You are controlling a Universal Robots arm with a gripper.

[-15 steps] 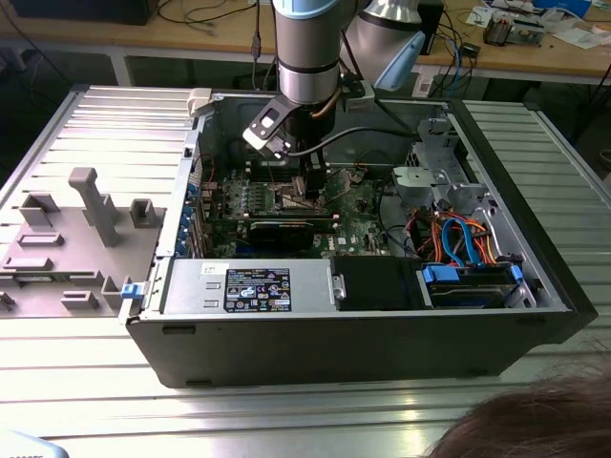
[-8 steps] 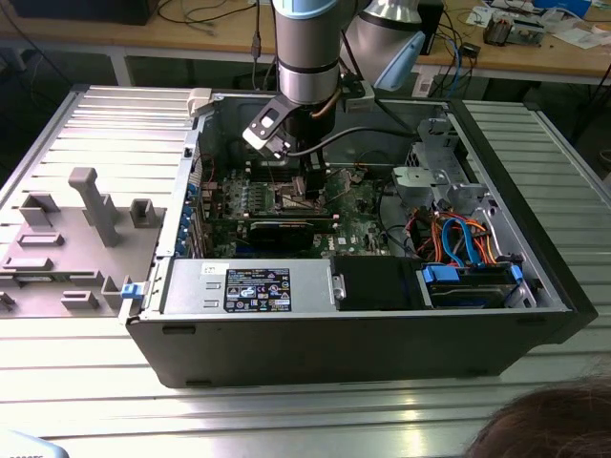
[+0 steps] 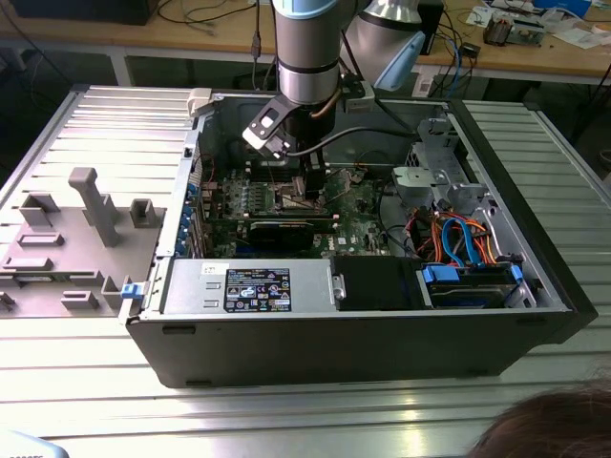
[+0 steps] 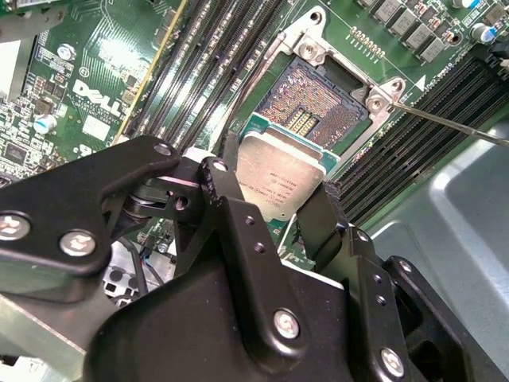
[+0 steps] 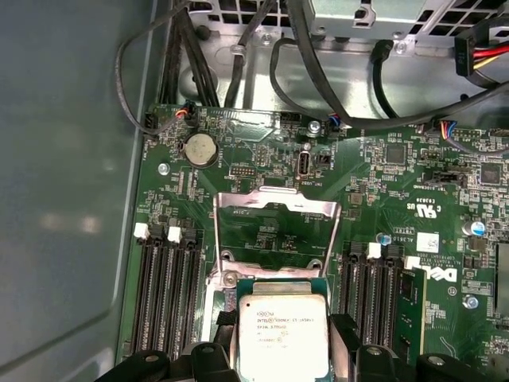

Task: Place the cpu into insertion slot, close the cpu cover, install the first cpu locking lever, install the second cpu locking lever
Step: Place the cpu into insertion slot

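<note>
My gripper (image 4: 274,191) is shut on the cpu (image 4: 280,177), a small square chip with a silvery top, gripped on two opposite edges by the black fingers (image 4: 227,171). The chip hangs just over one edge of the insertion slot (image 4: 328,107), whose gold contacts lie bare inside the silver rim. In the first wrist view the cpu (image 5: 282,338) sits between the fingertips, and the cpu cover (image 5: 277,231) stands swung open beyond it. A thin metal locking lever (image 4: 445,121) sticks out beside the socket. In the exterior view the gripper (image 3: 310,191) reaches down into the open computer case.
Long black memory slots (image 4: 199,72) flank the socket on both sides. A black expansion card (image 3: 286,229), the power supply (image 3: 248,286) and drive cables (image 3: 458,239) crowd the case. Black cables (image 5: 318,79) loop above the board. A grey fixture (image 3: 86,205) stands on the exterior view's left.
</note>
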